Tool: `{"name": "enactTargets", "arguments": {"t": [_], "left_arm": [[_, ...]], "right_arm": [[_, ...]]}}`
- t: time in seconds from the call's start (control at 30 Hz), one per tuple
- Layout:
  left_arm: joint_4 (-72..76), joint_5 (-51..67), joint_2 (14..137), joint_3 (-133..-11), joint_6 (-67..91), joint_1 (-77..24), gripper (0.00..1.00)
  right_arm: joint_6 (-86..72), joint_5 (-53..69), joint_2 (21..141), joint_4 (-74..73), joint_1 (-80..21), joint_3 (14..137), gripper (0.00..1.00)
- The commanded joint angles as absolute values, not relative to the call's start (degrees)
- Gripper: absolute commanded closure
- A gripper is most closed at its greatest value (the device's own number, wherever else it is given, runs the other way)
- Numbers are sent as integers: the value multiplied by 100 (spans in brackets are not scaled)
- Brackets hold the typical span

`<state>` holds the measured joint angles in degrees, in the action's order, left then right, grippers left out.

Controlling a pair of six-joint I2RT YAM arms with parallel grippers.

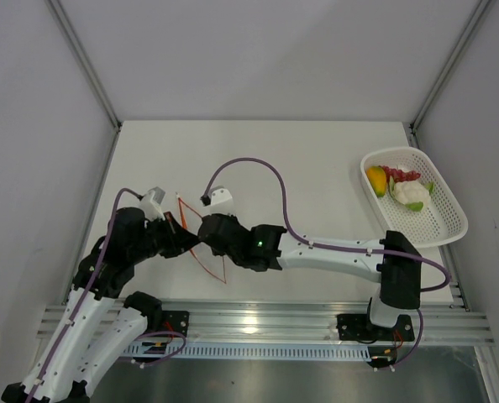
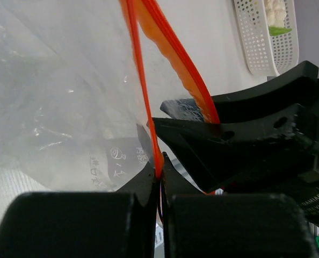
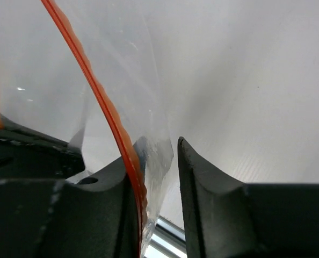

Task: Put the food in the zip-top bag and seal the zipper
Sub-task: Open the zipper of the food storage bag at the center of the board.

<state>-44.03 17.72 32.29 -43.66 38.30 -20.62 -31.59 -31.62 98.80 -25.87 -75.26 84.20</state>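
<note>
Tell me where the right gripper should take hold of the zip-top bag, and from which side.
Probably the zipper's free lip, opposite the one the left gripper pinches. Come edge-on from the mouth side, one finger inside, one outside: the film is limp, the strip is its firmest line, and it stands between the right gripper's open fingers.

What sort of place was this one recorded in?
Most likely a lab test cell rather than a home: plain white panel walls enclose a white table, two robot arms are bolted to an aluminium rail, and the food in the white mesh basket looks like toys.
</note>
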Motion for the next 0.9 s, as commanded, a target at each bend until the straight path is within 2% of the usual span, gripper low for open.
{"name": "enactTargets", "arguments": {"t": [0.0,0.03,0.07,0.17,0.27,0.37,0.57,0.87], "left_arm": [[-4201,1969,3208,-4500,3665,-2101,100],[-4201,1995,3217,-4483,3656,-2101,99],[-4192,2021,3217,-4482,3648,-2101,99],[-4236,2056,3243,-4535,3586,-2101,99],[-4298,2074,3226,-4605,3507,-2101,99],[-4315,2162,3199,-4658,3393,-2101,99],[-4377,2355,3366,-4772,3165,-2101,100],[-4412,2978,3875,-5097,2936,-2101,99]], "right_arm": [[-3366,-3199,9651,-2487,-7471,8262,69],[-3392,-3208,9633,-2505,-7445,8218,70],[-3410,-3199,9581,-2505,-7436,8174,75],[-3533,-3173,9466,-2479,-7313,7928,81],[-3638,-3138,9308,-2487,-7163,7656,93],[-3735,-3068,9194,-2627,-6970,7454,100],[-3841,-2971,8921,-2786,-6628,6875,100],[-3815,-2409,8219,-2269,-6153,5881,100]]}}
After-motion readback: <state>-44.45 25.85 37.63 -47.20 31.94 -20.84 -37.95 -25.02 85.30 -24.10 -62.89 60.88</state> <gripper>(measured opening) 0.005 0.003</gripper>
